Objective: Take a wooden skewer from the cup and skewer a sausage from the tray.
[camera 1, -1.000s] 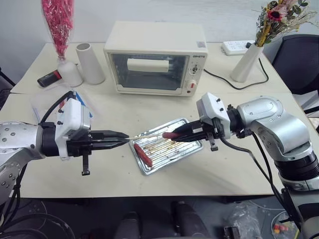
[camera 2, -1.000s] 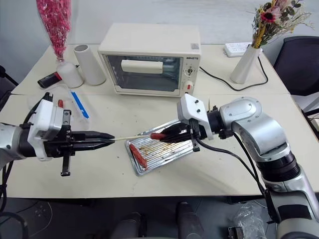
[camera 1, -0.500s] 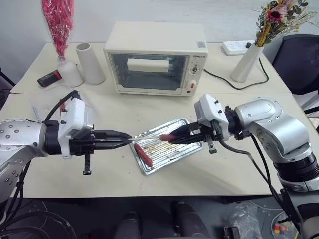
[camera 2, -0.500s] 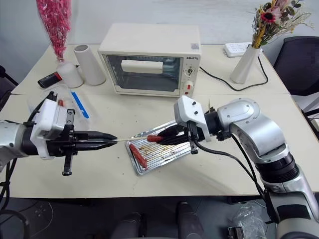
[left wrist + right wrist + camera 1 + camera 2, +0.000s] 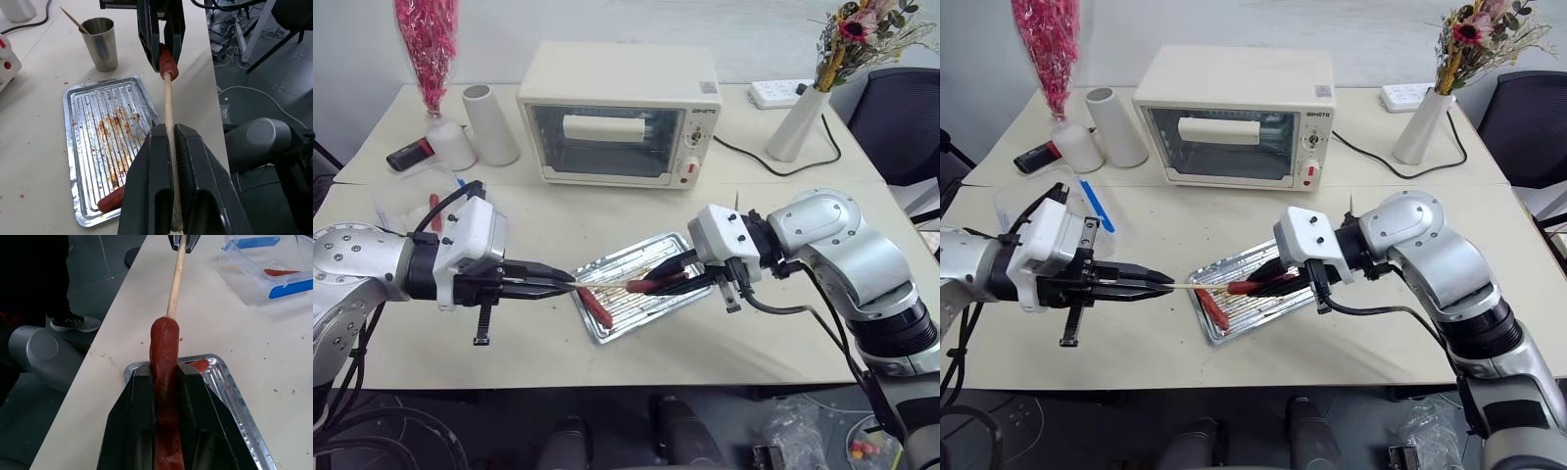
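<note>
My left gripper (image 5: 570, 287) is shut on the wooden skewer (image 5: 168, 105), which points level across the tray (image 5: 607, 333). From the other side my right gripper (image 5: 643, 286) is shut on the sausage (image 5: 164, 347), dark reddish-brown and held lengthwise between the fingers. The skewer's tip is in the sausage's near end, a little above the tray. A brighter red sausage (image 5: 594, 305) lies on the tray's ribbed floor. The grey metal cup (image 5: 100, 43) stands beyond the tray with another skewer in it.
A cream toaster oven (image 5: 619, 113) stands at the back, with a tall white cylinder (image 5: 491, 124) to its left. A white flower vase (image 5: 798, 122) and power strip (image 5: 778, 93) are at the back right. A clear plastic box (image 5: 1087, 206) with a blue strip lies left.
Both grippers have turned slightly. The sausage has sunk closer to the tray, and the stretch of bare skewer between the two grippers has grown shorter.
</note>
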`<control>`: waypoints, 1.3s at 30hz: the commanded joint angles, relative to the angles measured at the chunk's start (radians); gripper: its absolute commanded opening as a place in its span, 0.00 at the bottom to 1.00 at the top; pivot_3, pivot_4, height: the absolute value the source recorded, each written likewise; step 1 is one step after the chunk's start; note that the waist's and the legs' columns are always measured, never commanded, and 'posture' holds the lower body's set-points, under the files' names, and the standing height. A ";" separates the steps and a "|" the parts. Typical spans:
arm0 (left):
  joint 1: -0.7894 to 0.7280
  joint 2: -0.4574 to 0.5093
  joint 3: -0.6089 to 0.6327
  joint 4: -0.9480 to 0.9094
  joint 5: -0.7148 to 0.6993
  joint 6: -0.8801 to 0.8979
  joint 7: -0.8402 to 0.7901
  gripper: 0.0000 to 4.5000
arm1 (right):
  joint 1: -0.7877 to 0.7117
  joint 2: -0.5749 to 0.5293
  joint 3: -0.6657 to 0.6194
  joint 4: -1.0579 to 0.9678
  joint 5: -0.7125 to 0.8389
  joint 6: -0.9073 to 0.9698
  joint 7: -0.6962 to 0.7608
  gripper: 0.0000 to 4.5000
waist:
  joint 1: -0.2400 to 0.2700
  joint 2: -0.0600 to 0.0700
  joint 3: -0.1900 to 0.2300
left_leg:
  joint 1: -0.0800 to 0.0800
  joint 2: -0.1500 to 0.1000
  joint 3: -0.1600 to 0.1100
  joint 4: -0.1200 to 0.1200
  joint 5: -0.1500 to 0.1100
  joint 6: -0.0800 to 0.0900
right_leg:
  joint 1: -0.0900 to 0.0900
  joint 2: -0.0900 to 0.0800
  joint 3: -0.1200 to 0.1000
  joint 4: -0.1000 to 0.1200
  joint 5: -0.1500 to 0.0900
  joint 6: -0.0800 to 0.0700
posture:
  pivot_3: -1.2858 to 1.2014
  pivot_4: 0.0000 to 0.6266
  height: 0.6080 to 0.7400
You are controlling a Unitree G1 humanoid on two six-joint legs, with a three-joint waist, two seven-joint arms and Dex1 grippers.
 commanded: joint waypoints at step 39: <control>0.100 -0.373 0.350 0.240 0.365 0.152 0.948 0.18 | -0.228 0.066 -0.358 0.060 0.403 0.529 -0.446 1.00 | 0.004 -0.001 -0.001 | -0.003 0.000 -0.004 -0.001 0.000 -0.001 | 0.000 -0.005 -0.006 -0.001 0.000 -0.001 | 0.52 0.24 1.00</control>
